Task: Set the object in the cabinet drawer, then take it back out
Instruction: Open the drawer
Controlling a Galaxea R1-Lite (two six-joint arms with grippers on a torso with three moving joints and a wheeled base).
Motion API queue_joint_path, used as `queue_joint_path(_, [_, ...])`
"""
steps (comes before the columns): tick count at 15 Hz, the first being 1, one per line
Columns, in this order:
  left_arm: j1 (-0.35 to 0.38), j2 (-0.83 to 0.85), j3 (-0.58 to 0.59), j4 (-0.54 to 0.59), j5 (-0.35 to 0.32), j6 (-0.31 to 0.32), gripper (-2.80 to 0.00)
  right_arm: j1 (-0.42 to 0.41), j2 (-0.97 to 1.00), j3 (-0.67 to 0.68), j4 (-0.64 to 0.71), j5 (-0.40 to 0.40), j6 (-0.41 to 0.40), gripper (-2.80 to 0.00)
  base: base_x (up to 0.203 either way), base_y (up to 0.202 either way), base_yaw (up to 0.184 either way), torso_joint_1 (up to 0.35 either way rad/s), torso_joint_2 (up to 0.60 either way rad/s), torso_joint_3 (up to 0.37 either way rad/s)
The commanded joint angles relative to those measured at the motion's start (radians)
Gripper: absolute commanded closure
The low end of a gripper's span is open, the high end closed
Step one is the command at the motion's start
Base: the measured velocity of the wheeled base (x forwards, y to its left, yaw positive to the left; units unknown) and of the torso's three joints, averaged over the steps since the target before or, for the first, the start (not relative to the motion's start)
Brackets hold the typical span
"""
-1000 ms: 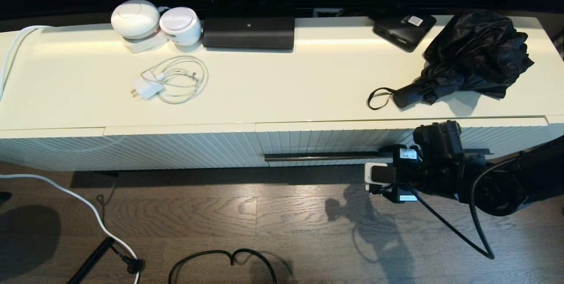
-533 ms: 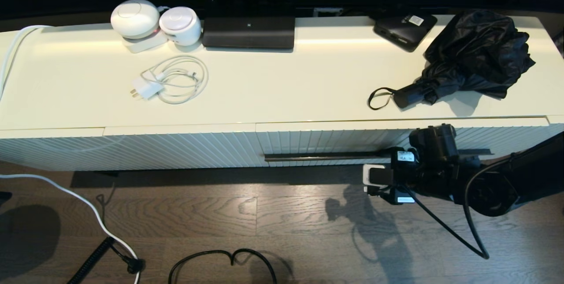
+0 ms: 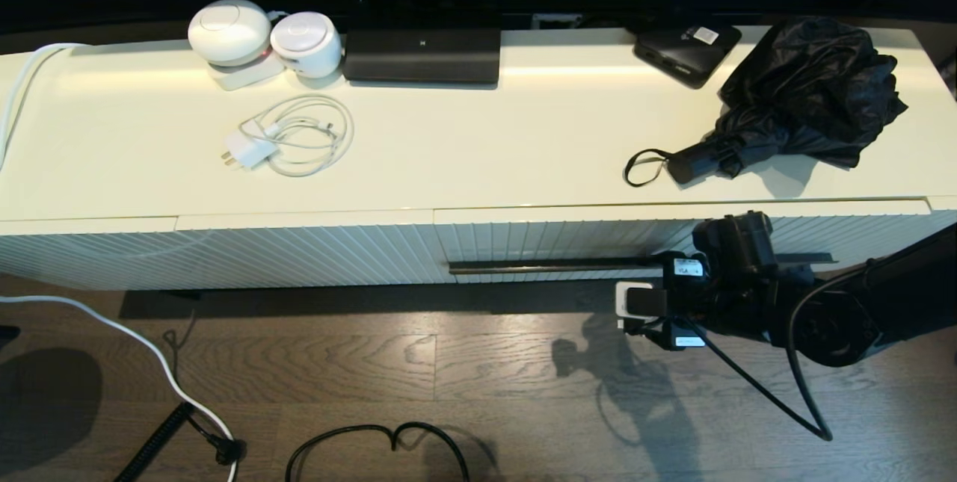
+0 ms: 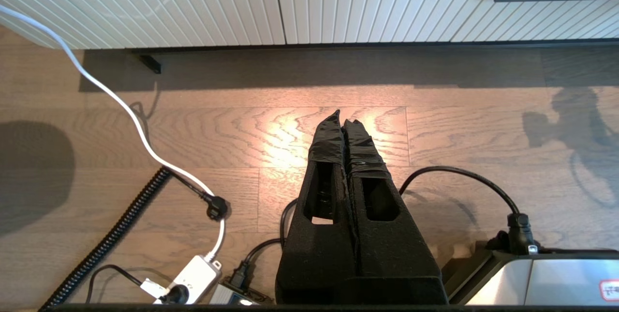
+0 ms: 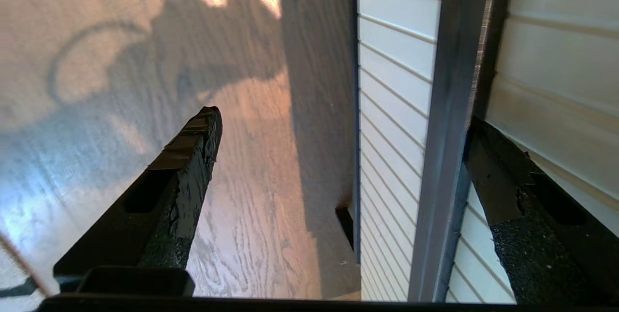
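The black folding umbrella (image 3: 800,93) lies on the cabinet top at the right, its short handle (image 3: 695,161) and wrist loop (image 3: 643,167) pointing left. Below it the ribbed cream drawer (image 3: 598,239) is closed, with its dark handle bar (image 3: 553,266) running across the front. My right gripper (image 3: 736,250) is at the bar's right part. In the right wrist view this gripper (image 5: 343,119) is open: one finger (image 5: 488,167) sits behind the handle bar (image 5: 449,109), the other finger (image 5: 193,152) hangs over the floor. My left gripper (image 4: 342,118) is shut and empty, well above the floor.
A flat black box with a white sticker (image 3: 686,48) sits behind the umbrella. A black bar-shaped device (image 3: 422,54), two white round devices (image 3: 230,32) and a white charger with cable (image 3: 291,137) lie further left. Cables (image 3: 374,441) and a power strip (image 4: 193,278) lie on the wooden floor.
My right gripper has shifted slightly to the left along the handle bar and is still moving. The drawer has stayed closed and the umbrella has not moved.
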Motion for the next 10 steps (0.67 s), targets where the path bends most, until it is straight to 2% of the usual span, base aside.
queue_joint_path(1, [0.001,-0.002,-0.001,0.000,0.000,-0.001,0.00,0.004,-0.022,0.004,0.035,-0.001,-0.007,-2.80,0.000,0.000,0.000,0.000,0.00,0.000])
queue_joint_path(6, [0.000,-0.002,-0.001,0.000,0.000,-0.001,0.00,0.005,-0.032,0.018,0.057,-0.001,-0.005,-2.80,0.000,0.000,0.000,0.000,0.00,0.000])
queue_joint_path(10, [0.000,-0.002,0.000,0.000,0.000,-0.001,0.00,0.010,-0.041,0.096,0.043,-0.001,-0.005,-2.80,0.000,0.000,0.000,0.000,0.00,0.000])
